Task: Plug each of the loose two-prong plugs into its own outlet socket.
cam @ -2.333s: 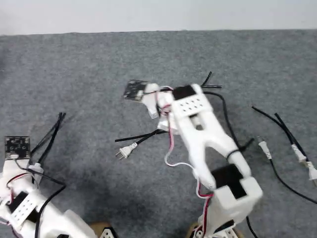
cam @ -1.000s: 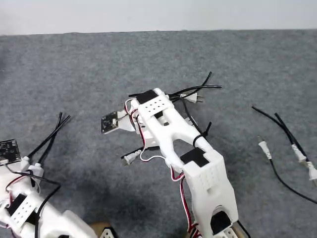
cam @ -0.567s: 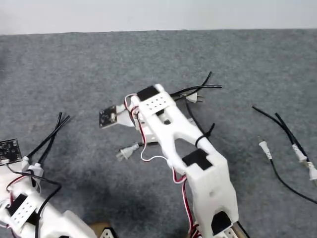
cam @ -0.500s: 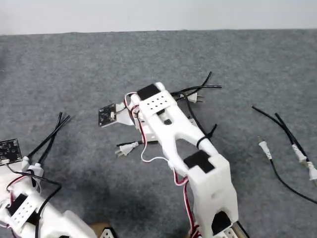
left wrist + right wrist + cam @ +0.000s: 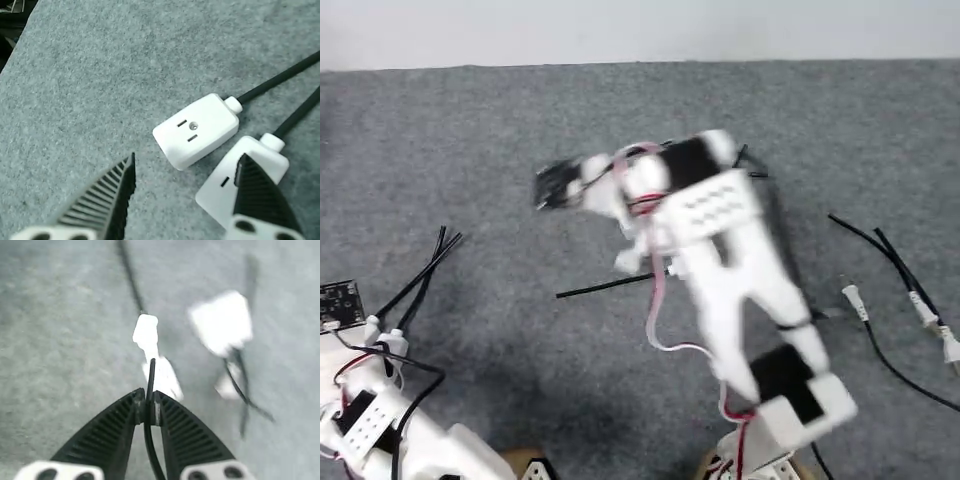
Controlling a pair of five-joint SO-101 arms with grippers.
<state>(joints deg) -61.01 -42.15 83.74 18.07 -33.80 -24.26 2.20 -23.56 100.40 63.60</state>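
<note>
My right gripper [image 5: 148, 399] is shut on a thin black cord [image 5: 149, 375] just behind its white two-prong plug [image 5: 145, 333], which hangs above the grey carpet. In the high view the right arm [image 5: 720, 250] stands mid-table with that plug [image 5: 628, 262] under its wrist and another cord [image 5: 605, 287] lying to the left. My left gripper [image 5: 182, 192] is open and low over two white outlet sockets [image 5: 196, 129] [image 5: 241, 176] lying side by side, each with a black cord. Blurred white sockets [image 5: 222, 322] lie beyond the held plug.
More loose white plugs on black cords [image 5: 853, 298] [image 5: 932, 312] lie at the right side of the carpet. The left arm [image 5: 370, 420] sits at the near left corner, with socket cords [image 5: 420, 272] running out from it. A pale wall borders the far edge.
The right arm closed on the plug's cord near the carpet, then swung up and away from me; the plug has left the carpet. The left arm has stayed still.
</note>
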